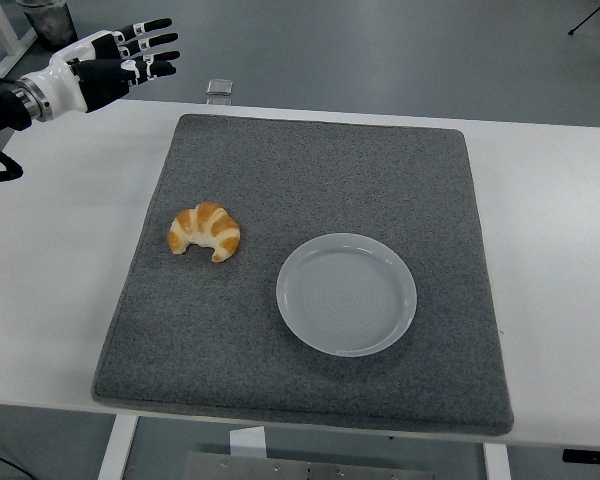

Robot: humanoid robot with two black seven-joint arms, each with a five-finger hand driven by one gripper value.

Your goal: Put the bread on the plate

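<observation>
The white worktop fills most of the picture from side to side. A big gray mat lies on it, in the middle of the frame, and covers most of it.

A round white plate sits on the mat, a little to the lower right of the middle. It has nothing on it.

The left robot hand is in the upper left corner of the frame, up over the far left edge of the worktop. Its fingers are spread and straight, pointing to the right, and it holds nothing. It is well apart from the bread.

The bread is a golden croissant with a curved shape. It lies on the mat at the left of the middle, near the mat's left edge. It is near the plate but not touching it.

A small gray thing lies past the far edge of the worktop, at the top of the frame. It is too small to tell what it is.
</observation>
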